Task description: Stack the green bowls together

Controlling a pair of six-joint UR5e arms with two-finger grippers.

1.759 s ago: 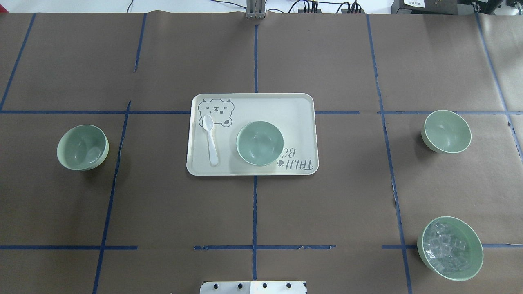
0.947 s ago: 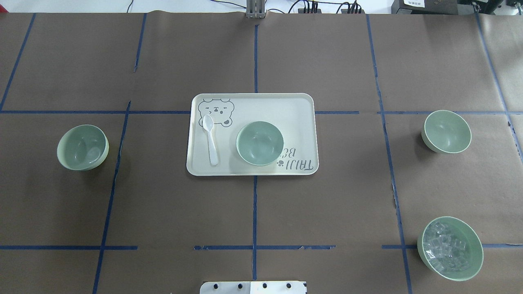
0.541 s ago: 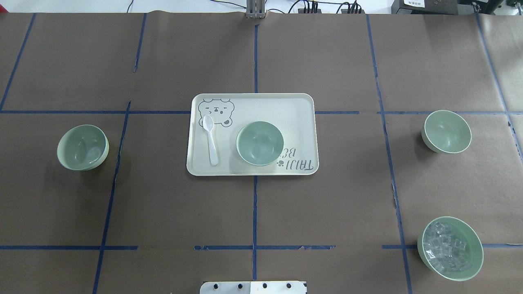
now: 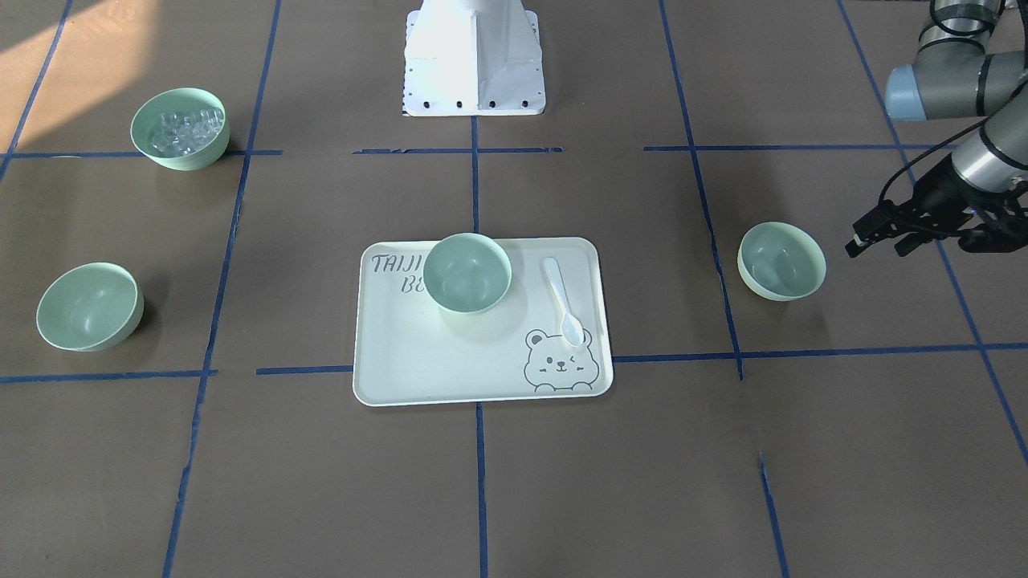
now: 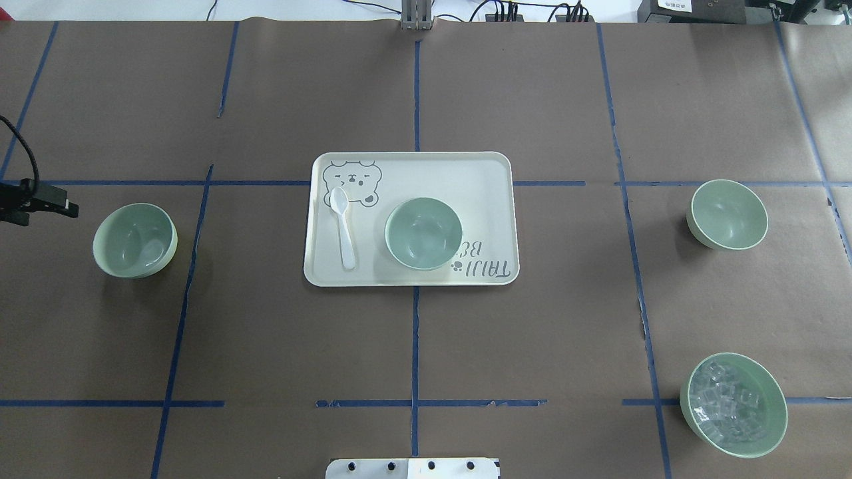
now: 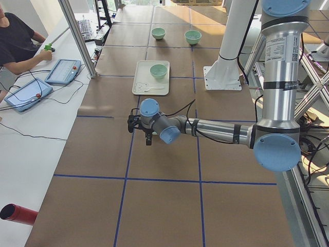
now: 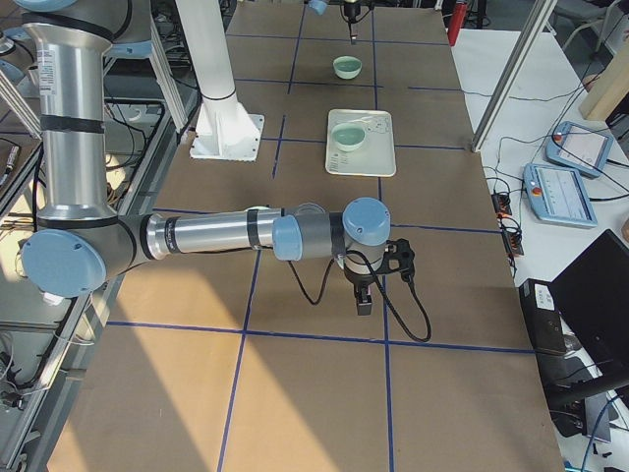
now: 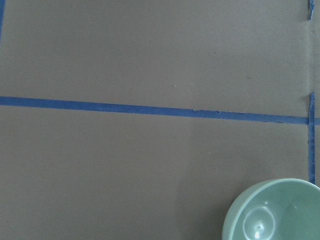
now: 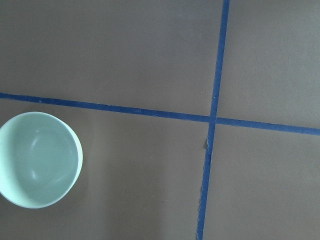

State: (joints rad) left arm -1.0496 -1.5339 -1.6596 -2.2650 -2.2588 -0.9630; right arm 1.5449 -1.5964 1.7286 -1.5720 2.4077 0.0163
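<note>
Worktop point(image 5: 532, 332): brown paper w/ a grid of blue tape point(image 5: 415, 346), seen from behind the robot unless noted.

Left arm point(image 4: 980, 156): reaches in over the left edge. Left jaws hang above the paper just beside the left bowl, on its left-edge side, not touching it. In the front view the two fingers look spread apart, w/ nothing between them. The left wrist view has the same bowl low in its right corner.

Right arm point(image 7: 206, 234): stretched out high over the right end of the worktop, seen only from the right-end camera. Right jaws point down above the paper, spread wide.

Tray point(image 5: 452, 176): pale rectangle w/ a bear drawing, at the centre of the worktop, long sides parallel to the robot-side edge.

Bowl of clear cubes point(image 5: 733, 404): green, upright, near the right corner on the robot's side.

Green bowls, 3 of them, all upright, empty, well apart, none stacked:
- centre bowl point(image 5: 423, 233): on the tray, in the half toward the robot-side edge.
- left bowl point(image 5: 135, 239): on the paper toward the left edge, approx. level w/ the tray.
- right bowl point(image 5: 727, 214): on the paper toward the right edge, farther from the robot than the bowl of clear cubes.

Spoon point(image 5: 344, 229): white, flat on the tray, left of the centre bowl, apart from it; its scoop end lies on the bear drawing.
</note>
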